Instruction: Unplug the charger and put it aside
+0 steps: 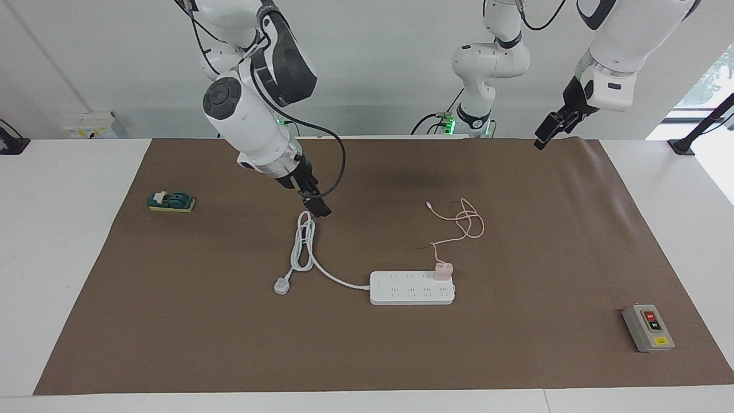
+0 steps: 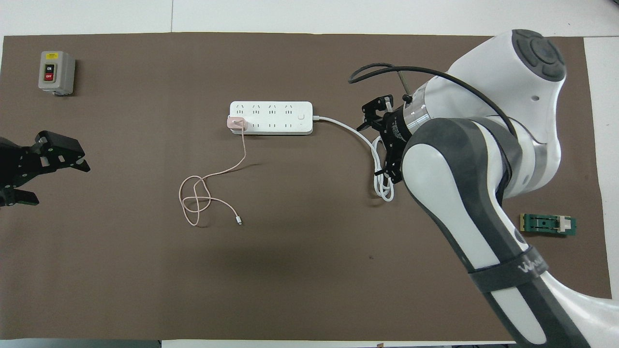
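I see the charger (image 1: pixel 442 270) plugged into the power strip (image 1: pixel 412 288), well apart from my right gripper (image 1: pixel 314 202), hovering over the strip's cord (image 1: pixel 302 244); its fingers are wide open.

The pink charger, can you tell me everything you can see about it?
The charger is a small pale pink cube, smooth like plastic, plugged upright into the white power strip at the end toward the left arm. A thin pink cable runs from it toward the robots, tangles into loose loops on the brown mat, and ends in a small plug. No gripper touches it.
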Robot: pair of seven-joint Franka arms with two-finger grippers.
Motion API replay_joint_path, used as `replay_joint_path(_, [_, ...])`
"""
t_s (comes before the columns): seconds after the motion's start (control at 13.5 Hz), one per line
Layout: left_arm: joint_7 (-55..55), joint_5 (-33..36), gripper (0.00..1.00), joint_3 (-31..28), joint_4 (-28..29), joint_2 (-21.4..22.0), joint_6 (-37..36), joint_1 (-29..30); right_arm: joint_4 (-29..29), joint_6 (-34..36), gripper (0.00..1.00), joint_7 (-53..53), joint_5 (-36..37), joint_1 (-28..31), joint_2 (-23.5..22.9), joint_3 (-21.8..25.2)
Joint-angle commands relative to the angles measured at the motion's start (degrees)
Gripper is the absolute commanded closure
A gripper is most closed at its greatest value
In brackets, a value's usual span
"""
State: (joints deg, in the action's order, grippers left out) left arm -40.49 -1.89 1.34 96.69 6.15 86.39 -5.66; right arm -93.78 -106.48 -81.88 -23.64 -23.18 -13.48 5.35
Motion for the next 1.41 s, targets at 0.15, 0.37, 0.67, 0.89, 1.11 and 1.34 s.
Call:
replay_joint_path(0.15, [-24.49,1.27,0.00,-0.29,-7.19,-12.35,2.64,-6.18,-0.09,-6.96,0.00,-6.61,-6.32,-0.54,-4.79,0.01])
replay_joint_path(0.37, [-36.47,0.66,0.00,-0.46,-17.56,-23.18,3.25,-8.04,-0.09,-11.02,0.00,-8.03,-6.94,-1.78,-8.39,0.01])
replay_joint_path(0.67, [-52.20,1.10,0.00,-0.90,-21.10,-31.71,10.80,-11.29,-2.55,-19.72,0.00,-8.03,-7.29,-5.20,-11.65,0.01])
replay_joint_path(0.89, [-61.18,1.10,0.00,-1.25,-22.69,-37.26,15.46,-14.02,-2.55,-24.11,0.00,-7.68,-11.42,-5.55,-14.46,-0.08])
replay_joint_path(1.11, [-64.79,1.10,0.00,-1.25,-21.82,-37.18,18.45,-15.60,-2.20,-25.62,0.00,-4.36,-11.86,-5.56,-15.79,-0.17])
replay_joint_path(1.34, [-65.94,1.36,0.00,-1.25,-18.40,-36.83,21.35,-17.18,0.86,-25.19,0.00,-3.72,-15.30,-4.77,-18.67,-0.08])
